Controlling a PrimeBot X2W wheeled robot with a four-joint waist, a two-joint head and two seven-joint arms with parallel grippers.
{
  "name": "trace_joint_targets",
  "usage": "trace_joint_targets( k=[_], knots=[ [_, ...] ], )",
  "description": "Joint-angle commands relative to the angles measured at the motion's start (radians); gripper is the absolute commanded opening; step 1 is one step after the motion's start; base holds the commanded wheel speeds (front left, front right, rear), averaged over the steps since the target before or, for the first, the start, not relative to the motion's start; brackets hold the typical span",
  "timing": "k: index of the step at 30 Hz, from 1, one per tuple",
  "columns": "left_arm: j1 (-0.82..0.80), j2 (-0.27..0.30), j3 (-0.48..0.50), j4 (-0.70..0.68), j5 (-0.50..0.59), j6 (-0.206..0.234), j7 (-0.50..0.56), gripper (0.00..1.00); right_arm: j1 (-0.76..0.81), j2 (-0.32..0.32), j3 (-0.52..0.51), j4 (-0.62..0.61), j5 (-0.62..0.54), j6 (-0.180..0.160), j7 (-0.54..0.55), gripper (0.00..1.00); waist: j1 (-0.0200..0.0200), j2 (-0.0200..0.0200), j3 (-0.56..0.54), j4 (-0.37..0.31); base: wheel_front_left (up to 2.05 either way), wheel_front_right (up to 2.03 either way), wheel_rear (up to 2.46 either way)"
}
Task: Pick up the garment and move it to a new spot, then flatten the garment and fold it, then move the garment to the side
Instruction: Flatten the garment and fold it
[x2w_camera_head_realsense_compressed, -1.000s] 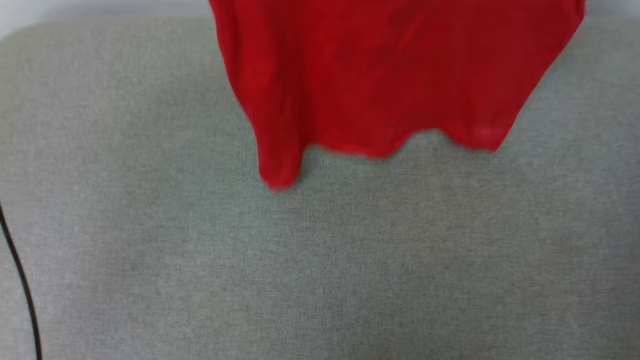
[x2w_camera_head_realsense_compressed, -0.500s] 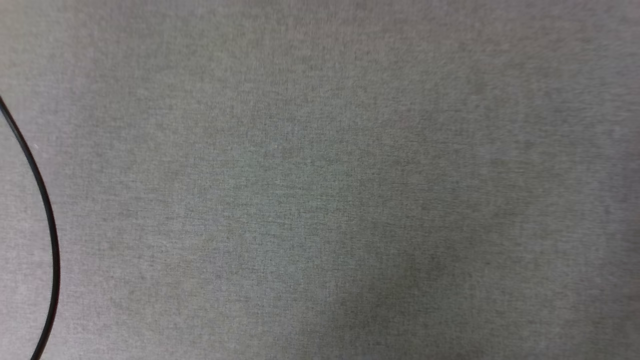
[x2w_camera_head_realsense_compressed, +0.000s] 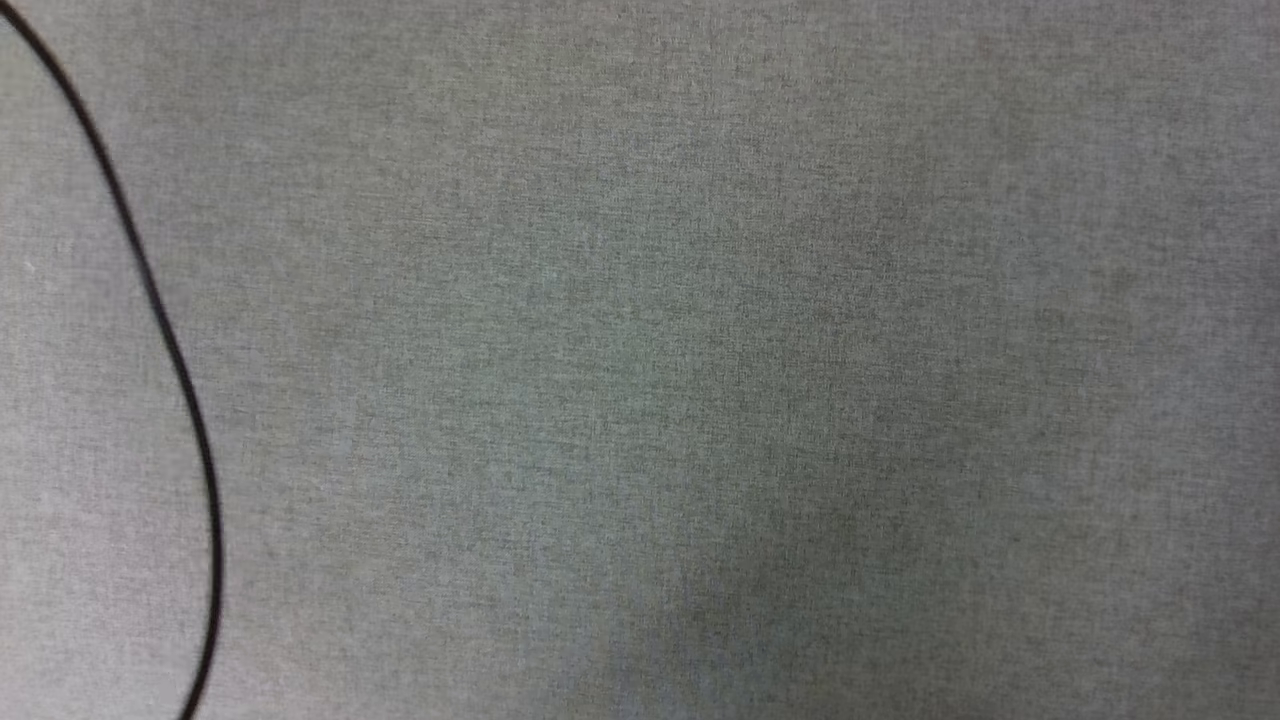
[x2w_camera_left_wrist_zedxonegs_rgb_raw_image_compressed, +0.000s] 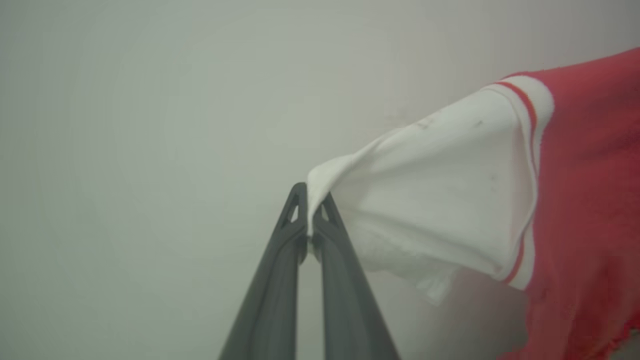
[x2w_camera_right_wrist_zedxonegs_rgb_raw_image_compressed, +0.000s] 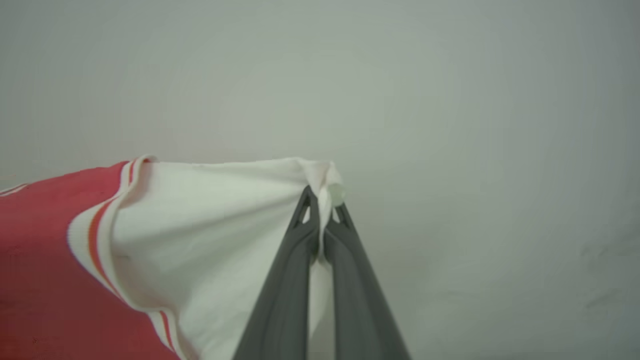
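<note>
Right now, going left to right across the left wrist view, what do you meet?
Pale background, left gripper shut on the white sleeve, striped trim, red garment body.

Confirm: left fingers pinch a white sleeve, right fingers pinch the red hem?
No. The right fingers also pinch a white sleeve of the garment, not the red hem; the right wrist view shows it. The left fingers are as stated.
</note>
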Motion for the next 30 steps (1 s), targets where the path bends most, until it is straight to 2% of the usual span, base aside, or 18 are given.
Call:
trace_joint_targets(
  k=[1, 11, 16, 22, 30],
  knots=[
    [0.018, 0.001, 0.001, 0.004, -0.006, -0.001, -0.005, 0.0, 0.018, -0.019, 0.001, -0.001, 0.009, -0.003, -0.006, 0.0, -0.0002, 0.0001, -0.002, 0.0, 0.0, 0.0, 0.0],
    [0.299, -0.041, 0.037, -0.068, -0.013, -0.012, -0.006, 0.0, 0.292, -0.039, 0.072, 0.023, 0.188, -0.003, -0.004, 0.0, -0.0002, 0.0001, -0.097, -0.01, 0.0, 0.0, 0.0],
    [0.496, -0.066, 0.02, -0.105, -0.018, -0.014, -0.005, 0.0, 0.482, -0.06, 0.146, 0.015, 0.289, -0.002, 0.071, 0.0, -0.0002, 0.0001, -0.187, -0.015, 0.0, 0.0, 0.0],
    [0.685, -0.066, -0.002, -0.113, -0.061, -0.018, -0.002, 0.0, 0.704, -0.088, 0.191, -0.045, 0.417, -0.002, 0.128, 0.0, -0.0002, 0.0001, -0.285, -0.024, 0.0, 0.0, 0.0],
    [0.92, -0.047, -0.035, -0.15, -0.123, -0.019, 0.027, 0.0, 0.968, -0.105, 0.247, -0.132, 0.525, -0.002, 0.193, 0.0, -0.0002, 0.0001, -0.389, -0.035, 0.0, 0.0, 0.0]
  ],
)
